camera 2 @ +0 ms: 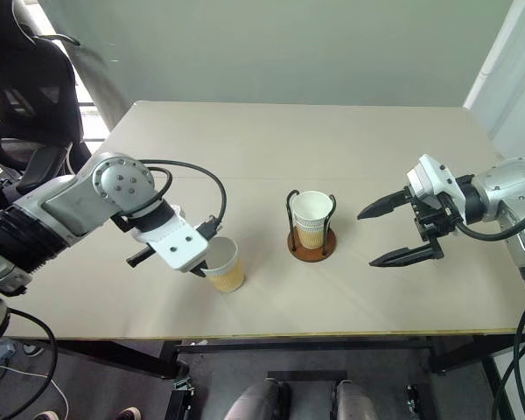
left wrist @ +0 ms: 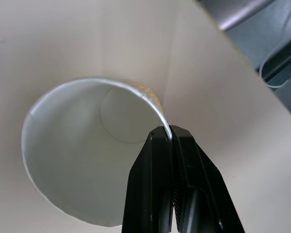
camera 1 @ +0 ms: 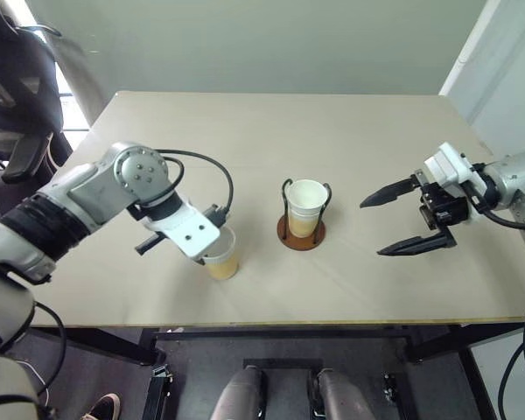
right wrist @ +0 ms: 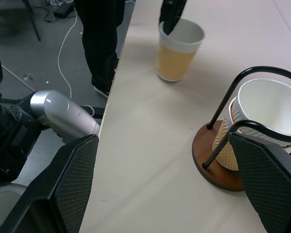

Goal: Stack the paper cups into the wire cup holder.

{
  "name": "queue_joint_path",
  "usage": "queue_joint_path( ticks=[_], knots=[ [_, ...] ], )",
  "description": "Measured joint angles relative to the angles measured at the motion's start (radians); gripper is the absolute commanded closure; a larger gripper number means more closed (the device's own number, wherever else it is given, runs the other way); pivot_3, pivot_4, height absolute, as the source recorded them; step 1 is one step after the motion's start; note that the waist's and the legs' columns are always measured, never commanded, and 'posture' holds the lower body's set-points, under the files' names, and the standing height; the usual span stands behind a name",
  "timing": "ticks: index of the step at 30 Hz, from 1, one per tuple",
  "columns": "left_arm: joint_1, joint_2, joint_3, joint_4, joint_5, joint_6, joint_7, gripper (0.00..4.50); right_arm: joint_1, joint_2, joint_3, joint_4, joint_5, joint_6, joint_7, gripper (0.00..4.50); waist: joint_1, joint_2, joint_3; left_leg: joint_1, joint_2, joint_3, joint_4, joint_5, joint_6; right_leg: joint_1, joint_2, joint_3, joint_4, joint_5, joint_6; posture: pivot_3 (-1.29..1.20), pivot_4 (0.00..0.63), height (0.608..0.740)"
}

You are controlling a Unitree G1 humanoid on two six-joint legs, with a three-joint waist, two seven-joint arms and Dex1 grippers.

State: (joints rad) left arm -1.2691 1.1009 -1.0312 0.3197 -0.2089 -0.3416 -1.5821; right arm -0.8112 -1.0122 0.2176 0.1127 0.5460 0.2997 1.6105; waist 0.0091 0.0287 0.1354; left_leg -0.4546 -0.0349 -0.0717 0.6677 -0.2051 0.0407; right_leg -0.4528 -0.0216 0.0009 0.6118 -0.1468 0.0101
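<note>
Where pinched, cup rim (left wrist: 157, 108) between left end effector (left wrist: 167, 133) fingertips.

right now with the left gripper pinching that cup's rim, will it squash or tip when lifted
The paper cup is thin-walled and looks empty, so probably light. The left gripper pinches one side of the rim only, so the rim may flex and the cup could hang tilted.

Silver arms, black fingers (left wrist: 184, 189) (cables looping black).

Head eyes overlook the table (camera 1: 350, 140) (shared); wrist cameras look close.
</note>
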Motion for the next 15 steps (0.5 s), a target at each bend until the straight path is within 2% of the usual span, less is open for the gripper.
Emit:
queue_joint_path(
  ticks=[7,15],
  knots=[
    [-0.077,-0.041,0.000,0.098,-0.001,0.001,0.000,4.45,-0.014,-0.012,0.002,0.017,0.000,-0.015,0.000,0.07,0.001,0.000,0.000,0.000,0.000,0.000,0.000,0.000,0.000,0.000,0.000,0.000,0.000,0.000,0.000,0.00,0.150,0.740],
    [-0.170,-0.173,0.058,0.303,0.019,0.008,-0.001,4.45,-0.032,-0.015,0.031,0.058,-0.002,-0.048,0.000,0.07,0.002,0.000,0.000,-0.001,0.000,0.000,0.000,0.000,0.002,0.000,0.000,0.000,-0.001,0.001,0.001,0.00,0.150,0.740]
  ],
)
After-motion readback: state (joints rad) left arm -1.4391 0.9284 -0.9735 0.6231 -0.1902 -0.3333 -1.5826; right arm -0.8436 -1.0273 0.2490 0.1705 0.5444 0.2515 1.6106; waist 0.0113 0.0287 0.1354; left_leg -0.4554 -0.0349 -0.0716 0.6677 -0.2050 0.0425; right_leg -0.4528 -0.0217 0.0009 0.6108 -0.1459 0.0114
